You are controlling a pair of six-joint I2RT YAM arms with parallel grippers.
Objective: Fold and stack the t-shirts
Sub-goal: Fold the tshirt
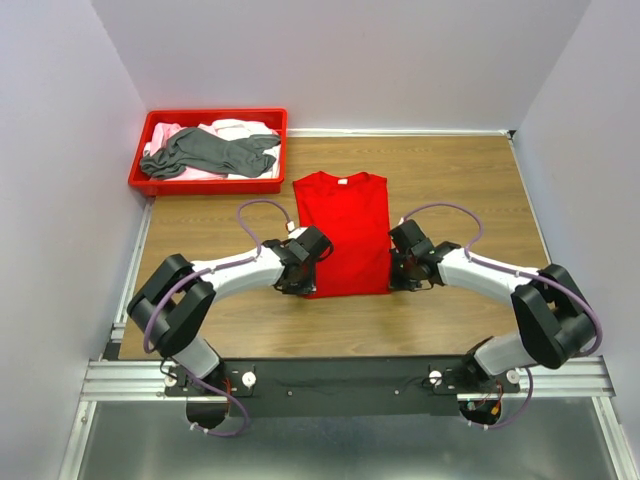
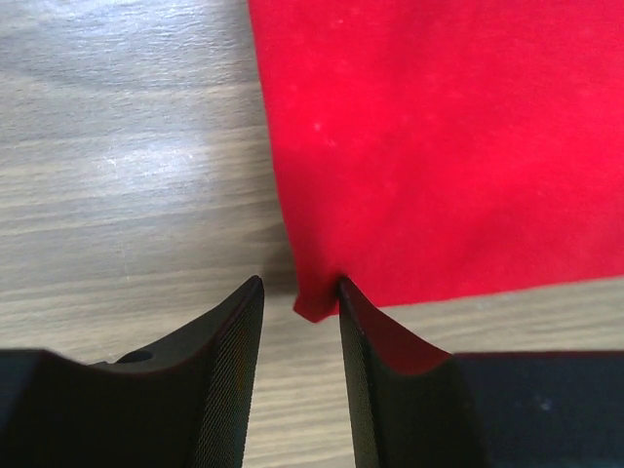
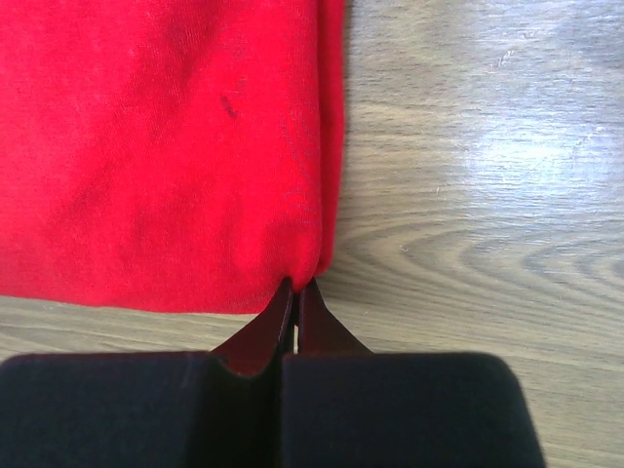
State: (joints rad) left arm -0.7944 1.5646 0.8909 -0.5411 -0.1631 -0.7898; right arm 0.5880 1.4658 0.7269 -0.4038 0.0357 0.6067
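The red t-shirt (image 1: 345, 235) lies flat on the table as a long rectangle, sleeves folded in, white neck label at the far end. My left gripper (image 1: 303, 283) is at its near left corner. In the left wrist view the gripper (image 2: 300, 292) is open, and the shirt's corner (image 2: 317, 304) sits between the fingers, against the right one. My right gripper (image 1: 394, 279) is at the near right corner. In the right wrist view it (image 3: 295, 286) is shut on the red shirt's corner (image 3: 307, 258). A dark grey shirt (image 1: 210, 152) and pale pink shirts (image 1: 240, 129) lie in the tray.
The red plastic tray (image 1: 205, 186) stands at the far left of the wooden table (image 1: 450, 190). White walls close in the left, far and right sides. The metal rail with the arm bases (image 1: 340, 378) runs along the near edge.
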